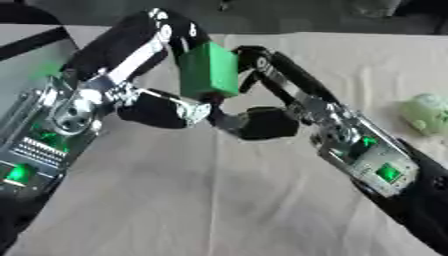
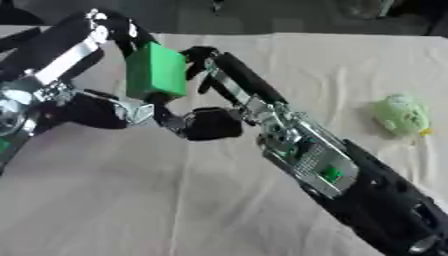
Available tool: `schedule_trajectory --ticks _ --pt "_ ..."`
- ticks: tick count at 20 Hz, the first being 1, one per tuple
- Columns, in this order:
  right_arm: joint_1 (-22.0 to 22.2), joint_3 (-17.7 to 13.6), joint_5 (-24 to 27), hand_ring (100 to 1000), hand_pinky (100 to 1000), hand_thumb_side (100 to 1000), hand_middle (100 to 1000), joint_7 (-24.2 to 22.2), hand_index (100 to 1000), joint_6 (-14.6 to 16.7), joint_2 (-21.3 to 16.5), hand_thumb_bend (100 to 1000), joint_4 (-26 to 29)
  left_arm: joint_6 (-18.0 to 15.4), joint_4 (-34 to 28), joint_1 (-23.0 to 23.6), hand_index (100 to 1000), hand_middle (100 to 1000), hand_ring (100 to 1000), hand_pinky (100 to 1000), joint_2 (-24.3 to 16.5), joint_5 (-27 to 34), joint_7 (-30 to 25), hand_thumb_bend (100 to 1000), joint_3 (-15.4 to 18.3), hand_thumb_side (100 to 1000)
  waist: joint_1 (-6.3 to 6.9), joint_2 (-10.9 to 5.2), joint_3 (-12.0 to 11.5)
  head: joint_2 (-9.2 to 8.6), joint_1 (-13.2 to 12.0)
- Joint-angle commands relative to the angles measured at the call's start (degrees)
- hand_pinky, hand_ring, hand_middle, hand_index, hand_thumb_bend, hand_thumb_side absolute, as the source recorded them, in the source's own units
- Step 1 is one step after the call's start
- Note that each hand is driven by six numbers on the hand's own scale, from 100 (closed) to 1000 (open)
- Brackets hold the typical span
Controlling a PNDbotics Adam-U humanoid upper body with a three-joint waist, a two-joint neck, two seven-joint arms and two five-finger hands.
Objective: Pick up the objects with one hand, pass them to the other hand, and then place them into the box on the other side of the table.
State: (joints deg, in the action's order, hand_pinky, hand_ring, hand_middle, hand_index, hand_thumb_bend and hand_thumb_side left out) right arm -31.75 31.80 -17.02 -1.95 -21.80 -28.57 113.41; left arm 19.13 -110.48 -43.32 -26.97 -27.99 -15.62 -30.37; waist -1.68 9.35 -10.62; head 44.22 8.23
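Note:
A green block [image 1: 208,70] is held up above the middle of the table, between both hands. My left hand [image 1: 156,107] comes in from the left, with its fingers [image 1: 171,30] curled over the block's top and its thumb under the bottom edge. My right hand [image 1: 289,75] reaches in from the right. Its fingers touch the block's upper right edge and its thumb [image 1: 265,123] curls in just below the block. A pale green soft object [image 2: 401,115] lies on the cloth at the right. No box shows in either view.
A beige cloth [image 1: 219,200] covers the table. A grey surface with a black strip [image 1: 31,42] lies past the cloth at the far left. Dark floor runs along the far edge.

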Motion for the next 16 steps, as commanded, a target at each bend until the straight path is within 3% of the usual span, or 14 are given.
schedule_trajectory --ticks 1,11,16 --pt "-0.51 -1.29 -1.89 760 625 454 782 -0.82 831 -0.58 -1.55 813 1.18 0.71 -2.50 0.11 419 401 505 810 -3.30 0.56 0.21 153 1.90 100 0.60 -1.28 -0.04 -0.10 0.34" --pt "0.33 -2.41 -2.07 757 620 444 778 0.80 825 -1.72 -2.63 779 1.18 2.25 -4.11 6.05 419 400 505 811 -10.21 2.09 3.78 158 6.48 100 0.57 -1.02 -0.21 -0.10 0.01" --pt "0.54 -2.75 -1.79 747 610 413 767 2.09 806 -2.32 -3.05 722 1.18 4.29 -1.50 9.47 424 404 509 812 -14.03 0.81 7.61 183 10.06 100 0.55 -0.88 -0.20 -0.10 -0.27"
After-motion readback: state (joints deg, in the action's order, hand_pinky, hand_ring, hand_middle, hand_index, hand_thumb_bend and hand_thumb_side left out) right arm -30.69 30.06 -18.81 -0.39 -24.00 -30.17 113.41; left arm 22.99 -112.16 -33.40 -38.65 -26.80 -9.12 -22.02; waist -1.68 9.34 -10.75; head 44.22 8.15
